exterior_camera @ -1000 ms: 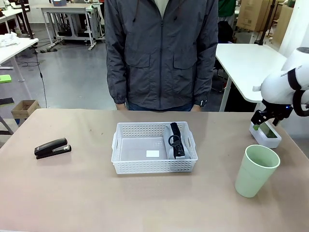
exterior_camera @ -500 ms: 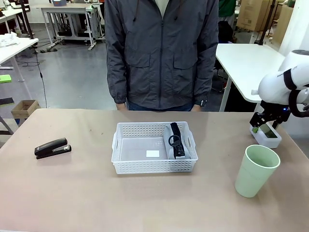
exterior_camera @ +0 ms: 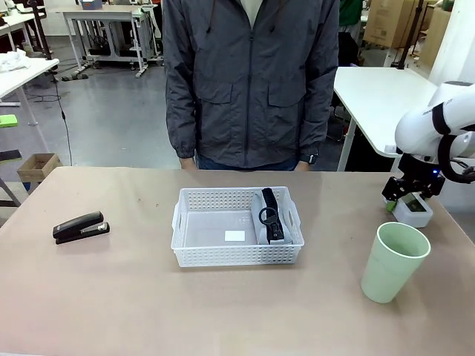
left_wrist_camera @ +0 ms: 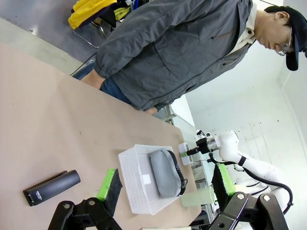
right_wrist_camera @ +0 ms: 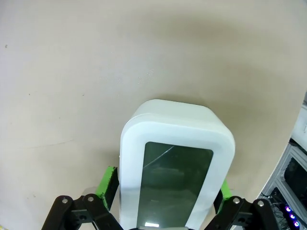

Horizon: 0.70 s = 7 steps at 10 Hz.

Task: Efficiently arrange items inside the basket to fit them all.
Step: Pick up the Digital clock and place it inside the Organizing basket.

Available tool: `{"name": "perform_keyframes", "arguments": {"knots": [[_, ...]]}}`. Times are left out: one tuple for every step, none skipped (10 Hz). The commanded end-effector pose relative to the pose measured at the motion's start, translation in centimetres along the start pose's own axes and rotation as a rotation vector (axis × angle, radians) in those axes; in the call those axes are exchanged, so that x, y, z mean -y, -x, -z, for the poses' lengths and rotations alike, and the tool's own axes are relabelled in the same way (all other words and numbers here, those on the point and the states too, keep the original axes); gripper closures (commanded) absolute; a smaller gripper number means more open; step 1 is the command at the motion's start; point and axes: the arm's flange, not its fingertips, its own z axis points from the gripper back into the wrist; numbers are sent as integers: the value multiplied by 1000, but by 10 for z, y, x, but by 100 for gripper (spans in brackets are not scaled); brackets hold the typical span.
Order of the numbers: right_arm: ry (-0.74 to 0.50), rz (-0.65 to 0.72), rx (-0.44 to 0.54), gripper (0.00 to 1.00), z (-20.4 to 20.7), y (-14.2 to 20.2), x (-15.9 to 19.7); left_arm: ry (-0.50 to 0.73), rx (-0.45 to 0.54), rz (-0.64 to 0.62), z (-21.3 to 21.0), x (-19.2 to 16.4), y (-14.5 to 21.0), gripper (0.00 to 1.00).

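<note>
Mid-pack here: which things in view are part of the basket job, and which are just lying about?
Job: basket, grey pouch inside it, white box, black stapler, green cup.
Lying about: cardboard box on the floor, white side table.

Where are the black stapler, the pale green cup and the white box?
black stapler (exterior_camera: pixel 80 227), front view, middle of its body.
pale green cup (exterior_camera: pixel 391 271), front view, its side wall.
white box (right_wrist_camera: pixel 177 125), right wrist view, its white top rim.

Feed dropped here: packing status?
Left gripper open, aloft. Right gripper open, straddling box. Pouch in basket; stapler, cup outside. Nothing blocking.
</note>
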Motion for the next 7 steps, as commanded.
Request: {"name": "perform_keyframes", "arguments": {"knots": [[-27,7,-12,0,-2,-8,2,9,1,8,-1,1,1,0],[-22,7,-12,0,-2,-8,2,9,1,8,-1,1,1,0],[-16,8,-13,0,-1,-8,1,9,1,8,-1,1,1,0],[-12,10,-12,0,-2,-9,1,9,1,8,-1,1,1,0],[-4,18,-13,0,-1,-9,1,9,1,8,-1,1,1,0],[-4,18,-13,0,-1,-8,1,9,1,8,-1,1,1,0],[-5,15,-12,0,-1,-8,1,9,1,8,-1,1,1,0]]}}
